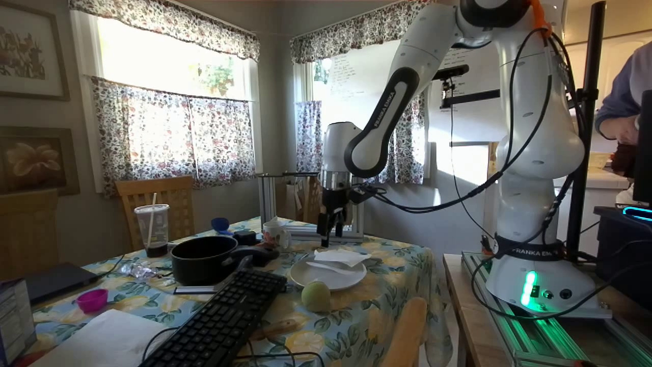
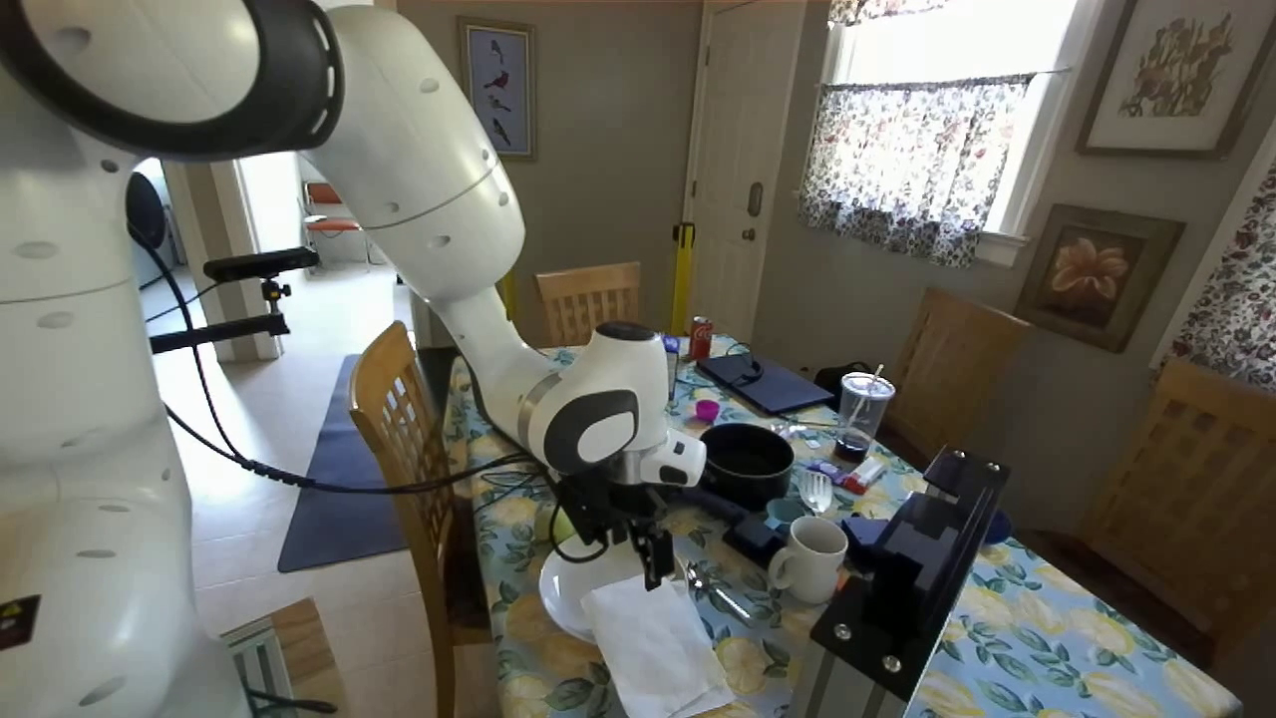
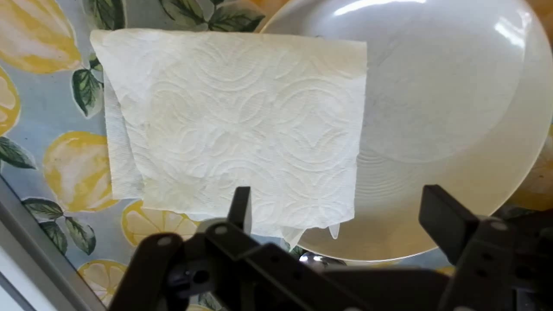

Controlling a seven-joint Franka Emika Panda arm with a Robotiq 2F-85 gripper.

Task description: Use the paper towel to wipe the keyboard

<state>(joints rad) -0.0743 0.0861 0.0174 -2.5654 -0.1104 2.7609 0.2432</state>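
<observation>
With the fingers [image 3: 447, 220] spread wide and holding nothing, the paper towel [image 3: 242, 125] lies partly on the plate [image 3: 440, 108] and partly over the table [image 1: 392, 285], apart from the keyboard [image 1: 219, 321], so grasping, transfer and wiping all appear to remain.

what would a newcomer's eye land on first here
The big white robot arm would likely strike first, its open gripper poised over the plate and the paper towel lying partly on it. Next probably comes the long black keyboard, slanting through the foreground of an exterior view against the lemon-print tablecloth.
</observation>
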